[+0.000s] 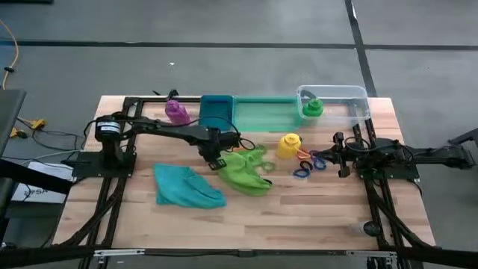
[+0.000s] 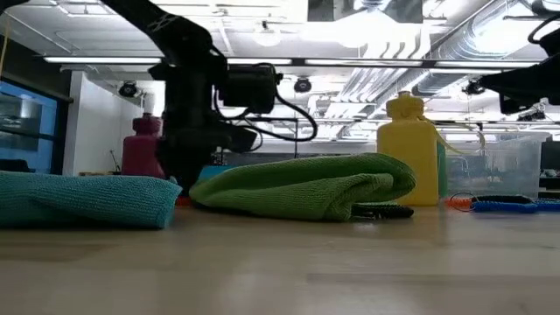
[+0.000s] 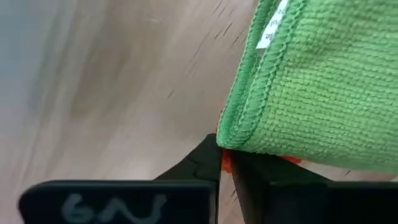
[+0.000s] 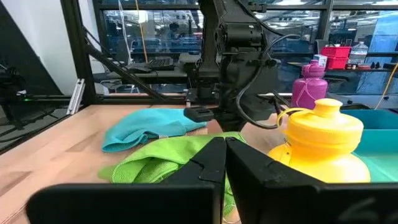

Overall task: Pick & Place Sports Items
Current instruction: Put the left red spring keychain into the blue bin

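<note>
Reaching across the table (image 1: 314, 224), the left gripper (image 1: 216, 158) sits at the 9 o'clock edge of the lime cloth (image 1: 246, 172), near the middle of the table. In the left wrist view its fingers are pressed almost together right at the cloth's (image 3: 311, 81) hemmed corner, w/ a bit of orange showing between the tips; I can't tell if any cloth is really pinched. The cloth is soft, light and floppy, so it will sag and drag when lifted. Best spot to grab looks like that stitched corner or a thick fold, not the flat middle. It won't break, but a thin pinch could slip out. The teal cloth (image 1: 187, 187) lies at about 8 to 9 o'clock from the lime one, just beside it, and should handle the same way. The yellow bottle (image 1: 289, 144) stands at 2 o'clock from the lime cloth; it looks hard, smooth and light, so prob. best held round the body. Little rings (image 1: 308, 166) lie at 3 o'clock, small and rubbery, tricky to pinch. The purple bottle (image 1: 176, 111) stands by the blue bin (image 1: 216, 112), and a green bottle (image 1: 312, 108) sits inside the clear bin (image 1: 351, 101). The right gripper (image 1: 337, 155) waits at the right side, fingers pressed together, holding nothing.
</note>
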Tool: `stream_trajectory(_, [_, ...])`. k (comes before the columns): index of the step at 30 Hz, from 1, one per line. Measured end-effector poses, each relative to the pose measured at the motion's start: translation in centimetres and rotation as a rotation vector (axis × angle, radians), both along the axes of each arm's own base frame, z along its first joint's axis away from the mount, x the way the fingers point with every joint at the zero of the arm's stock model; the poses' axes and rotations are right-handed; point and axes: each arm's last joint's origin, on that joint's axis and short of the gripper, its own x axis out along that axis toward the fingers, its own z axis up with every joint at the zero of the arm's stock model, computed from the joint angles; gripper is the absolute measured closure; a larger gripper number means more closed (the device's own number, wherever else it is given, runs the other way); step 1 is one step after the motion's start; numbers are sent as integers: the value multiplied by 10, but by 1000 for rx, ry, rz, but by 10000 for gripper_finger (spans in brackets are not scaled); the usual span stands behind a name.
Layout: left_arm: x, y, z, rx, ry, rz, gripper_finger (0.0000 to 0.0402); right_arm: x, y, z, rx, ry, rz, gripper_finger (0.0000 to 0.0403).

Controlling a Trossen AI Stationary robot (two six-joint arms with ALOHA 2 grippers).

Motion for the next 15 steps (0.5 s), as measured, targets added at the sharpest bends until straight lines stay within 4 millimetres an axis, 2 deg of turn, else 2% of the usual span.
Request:
stream_trajectory(4, [-4,-1,8,3,-12,-4,397,0,0,0,0,0,0,403])
stream_trajectory(15, [-19,4,56,41,-164,-46,400,0,0,0,0,0,0,402])
